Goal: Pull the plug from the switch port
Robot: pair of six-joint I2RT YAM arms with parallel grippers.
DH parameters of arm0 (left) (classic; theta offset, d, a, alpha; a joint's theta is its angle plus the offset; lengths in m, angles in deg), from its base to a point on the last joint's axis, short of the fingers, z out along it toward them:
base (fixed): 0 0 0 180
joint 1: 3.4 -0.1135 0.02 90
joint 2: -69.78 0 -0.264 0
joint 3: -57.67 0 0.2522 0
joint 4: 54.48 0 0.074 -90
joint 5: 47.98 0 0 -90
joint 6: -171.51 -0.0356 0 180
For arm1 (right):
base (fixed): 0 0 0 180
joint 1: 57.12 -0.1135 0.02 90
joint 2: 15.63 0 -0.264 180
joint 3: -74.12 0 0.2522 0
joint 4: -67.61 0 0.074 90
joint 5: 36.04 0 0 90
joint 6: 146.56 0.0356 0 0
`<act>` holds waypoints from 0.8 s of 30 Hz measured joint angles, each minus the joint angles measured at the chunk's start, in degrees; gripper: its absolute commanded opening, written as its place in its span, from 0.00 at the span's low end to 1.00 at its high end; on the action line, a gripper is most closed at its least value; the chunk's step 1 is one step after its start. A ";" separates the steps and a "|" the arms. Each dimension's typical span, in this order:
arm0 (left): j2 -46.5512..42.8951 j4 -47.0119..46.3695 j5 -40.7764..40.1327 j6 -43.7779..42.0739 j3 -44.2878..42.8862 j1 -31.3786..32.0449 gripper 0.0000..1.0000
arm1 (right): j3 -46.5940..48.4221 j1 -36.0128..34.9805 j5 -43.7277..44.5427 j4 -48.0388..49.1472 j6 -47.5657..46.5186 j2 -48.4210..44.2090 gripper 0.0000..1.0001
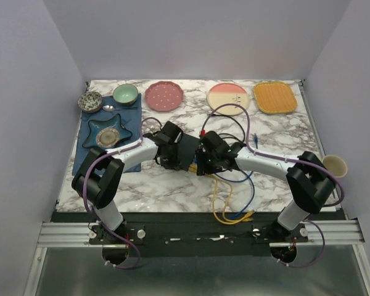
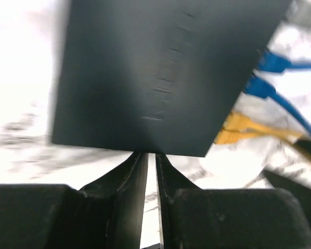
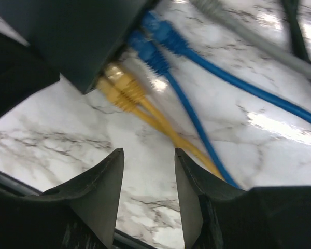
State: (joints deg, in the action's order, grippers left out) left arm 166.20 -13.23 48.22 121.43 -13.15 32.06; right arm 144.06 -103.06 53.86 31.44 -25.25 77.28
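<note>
Nothing pulled yet: yellow plugs [image 3: 119, 85] and blue plugs [image 3: 153, 44] all sit in the switch [image 2: 160, 72]. Right gripper [image 3: 149, 155] hovers near its sockets, fingers apart, empty. Left gripper [image 2: 151, 155] meets another switch edge, fingers nearly together, grip unclear

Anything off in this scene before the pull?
Nothing spilled or broken. Two oddities: the yellow cables and one blue cable from the switch loop to the table's near edge, and a beige cup sits alone at the right edge, away from the dishes.
</note>
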 measured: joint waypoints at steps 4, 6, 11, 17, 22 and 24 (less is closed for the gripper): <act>0.09 2.75 -0.85 -0.09 -3.93 -4.83 0.27 | 3.34 -1.11 0.07 -0.63 0.04 1.29 0.55; 0.24 3.02 -1.40 -0.31 -6.19 -7.02 0.27 | 5.14 -0.74 1.92 -1.55 -0.37 0.90 0.56; 0.50 2.84 -1.97 -0.61 -9.70 -9.51 0.27 | 11.37 6.60 4.48 -2.93 -1.70 -0.74 0.55; -2.60 1.03 -1.97 1.75 -2.60 -7.39 0.27 | 24.63 18.10 5.95 -1.88 -2.47 9.46 0.51; -10.82 0.59 -2.10 4.72 4.72 -2.47 0.27 | 27.82 18.97 5.86 -2.60 -2.97 19.28 0.50; -13.22 -0.44 -2.10 5.84 6.99 -0.42 0.27 | 27.82 18.86 5.79 -3.52 -3.04 21.59 0.50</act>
State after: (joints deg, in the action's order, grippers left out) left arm 152.98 -13.67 46.12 127.27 -6.15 31.64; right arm 171.89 -84.19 59.65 27.92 -28.29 98.87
